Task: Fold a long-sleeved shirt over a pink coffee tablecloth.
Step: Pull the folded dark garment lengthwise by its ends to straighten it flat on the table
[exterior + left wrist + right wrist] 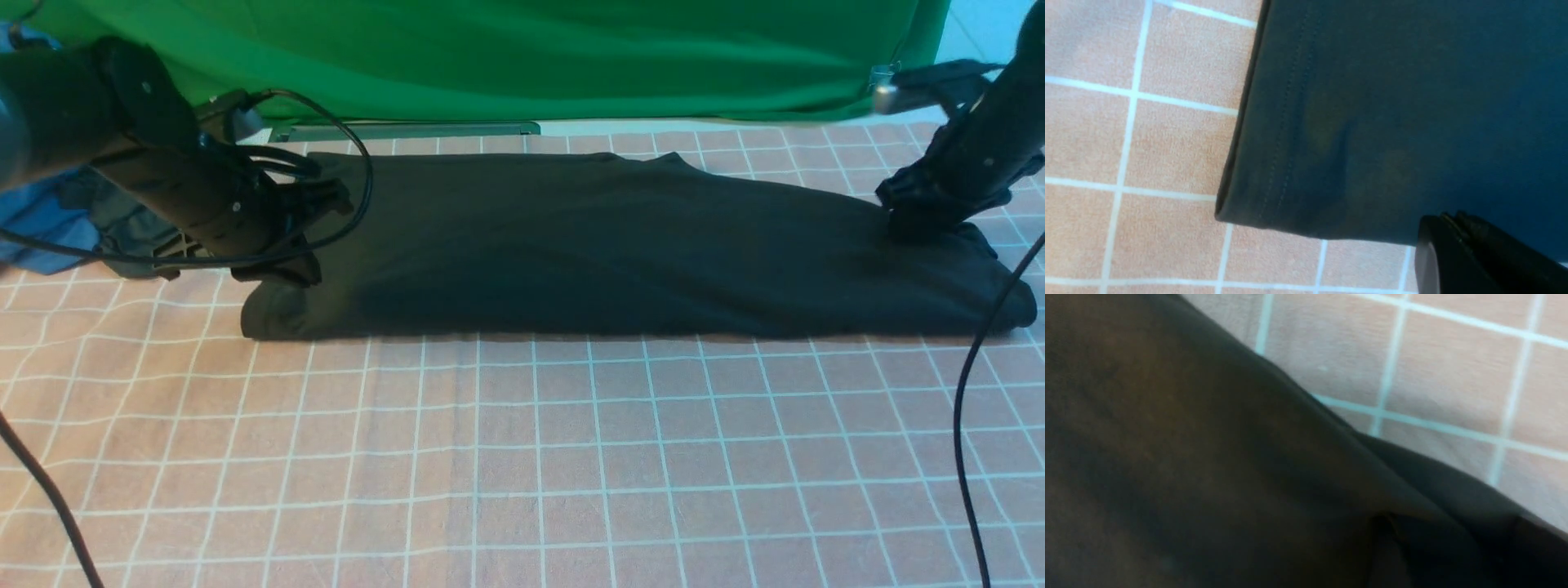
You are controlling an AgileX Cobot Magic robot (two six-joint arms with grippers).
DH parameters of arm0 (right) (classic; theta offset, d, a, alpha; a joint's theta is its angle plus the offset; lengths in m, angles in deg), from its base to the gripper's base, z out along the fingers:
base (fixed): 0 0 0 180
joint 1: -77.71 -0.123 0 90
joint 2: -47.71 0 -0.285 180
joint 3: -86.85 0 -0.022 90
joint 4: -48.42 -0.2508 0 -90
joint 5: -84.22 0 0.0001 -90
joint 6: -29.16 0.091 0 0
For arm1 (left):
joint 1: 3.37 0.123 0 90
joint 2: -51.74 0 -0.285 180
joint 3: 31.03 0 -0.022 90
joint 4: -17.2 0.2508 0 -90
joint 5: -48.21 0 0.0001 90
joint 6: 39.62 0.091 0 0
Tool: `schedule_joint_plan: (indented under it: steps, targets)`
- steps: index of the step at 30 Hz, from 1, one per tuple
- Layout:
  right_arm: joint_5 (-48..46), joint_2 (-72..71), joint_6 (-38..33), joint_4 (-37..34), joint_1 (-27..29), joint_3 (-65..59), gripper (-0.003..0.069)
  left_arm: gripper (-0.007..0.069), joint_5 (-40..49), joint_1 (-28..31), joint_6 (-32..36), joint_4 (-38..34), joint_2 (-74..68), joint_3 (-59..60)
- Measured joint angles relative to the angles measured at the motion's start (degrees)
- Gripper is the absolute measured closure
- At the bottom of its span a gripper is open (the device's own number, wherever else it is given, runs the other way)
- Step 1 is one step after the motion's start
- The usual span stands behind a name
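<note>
Long-sleeved shirt (620,245) lay in a folded strip on the pink tablecloth (522,457). Left claw (290,273) sat pressed together at its left end; right claw (918,220) at the other, honestly couldn't tell its state.

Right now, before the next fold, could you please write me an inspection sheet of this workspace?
Surface: pink-brown tablecloth with white grid squares, mostly flat, slightly wrinkled at the left.
Job's things: black jersey long-sleeved shirt, folded into a long band lying across the tablecloth.
Clutter: blue garment and dark grey garment, bunched at the far left.
Tools: left tool shut, at the shirt's left end; right tool on the shirt's right end, jaws not readable.
Cables: looped black cable beside the left arm; hanging black cable at the right.
Surroundings: plain green cloth behind.
</note>
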Motion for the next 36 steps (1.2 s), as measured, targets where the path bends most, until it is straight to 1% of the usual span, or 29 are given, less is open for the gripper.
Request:
schedule_joint_plan:
  steps: [3, 5, 7, 8, 9, 11, 16, 19, 23, 27, 30, 31, 32, 35, 36]
  targets:
    - [0.38, 0.44, -0.59, 0.0, -0.61, 0.0, 0.0252, 0.0612, 0.06, -0.17, 0.0, 0.0, 0.39, 0.0]
    - [0.33, 0.52, -0.66, 0.0, -1.03, 0.0, 0.0344, 0.0612, 0.2, -0.37, 0.1, -0.26, 0.45, 0.0]
    - [-0.04, 0.56, -0.8, 0.0, -1.09, 0.0, 0.0492, 0.0612, 0.26, -0.43, 0.17, -0.25, 0.45, 0.0]
    - [-0.38, 0.56, -0.8, 0.0, -1.09, 0.11, 0.0551, 0.0612, 0.33, -0.43, 0.17, -0.25, 0.45, 0.0]
    - [-0.91, 0.56, -0.75, 0.06, -1.09, 0.3, 0.0581, 0.0612, 0.44, -0.48, 0.19, -0.25, 0.45, 0.0]
    - [-2.49, 0.46, -0.26, 0.79, -1.09, 1.12, 0.0606, 0.0612, 0.65, -0.48, 0.24, -0.25, 0.45, 0.0]
    - [-5.6, -1.11, 0.63, 3.14, -1.09, 3.34, 0.0608, 0.0612, 0.83, -0.54, 0.39, -0.25, 0.45, 0.0]
    - [-5.84, -1.97, 1.73, 6.13, -1.09, 4.7, 0.0608, 0.0612, 0.83, -0.54, 0.44, -0.32, 0.45, 0.0]
    - [-3.43, -2.02, 3.34, 9.21, -1.16, 5.05, 0.0604, 0.0612, 0.83, -0.54, 0.44, -0.32, 0.45, 0.0]
    - [-1.18, -1.44, 4.24, 10.11, -1.16, 5.05, 0.0579, 0.0612, 1.09, -0.54, 0.5, -0.39, 0.45, 0.0]
    - [0.8, -0.29, 4.6, 10.8, -1.16, 5.05, 0.0531, 0.0612, 1.53, -0.54, 0.5, -0.39, 0.45, 0.0]
    - [1.94, 0.32, 4.76, 11.2, -1.16, 5.05, 0.05, 0.0612, 1.73, -0.54, 0.56, -0.39, 0.45, 0.0]
    - [3.55, 1.23, 5.33, 11.74, -1.16, 5.05, 0.0447, 0.0612, 2.17, -0.54, 0.7, -0.39, 0.45, 0.0]
    - [4.95, 2.32, 6.52, 12.67, -1.16, 5.05, 0.0328, 0.0612, 2.81, -0.54, 0.97, -0.39, 0.45, 0.0]
    - [4.72, 2.3, 6.96, 13.29, -1.16, 5.05, 0.0301, 0.0612, 2.99, -0.54, 1.03, -0.39, 0.45, 0.0]
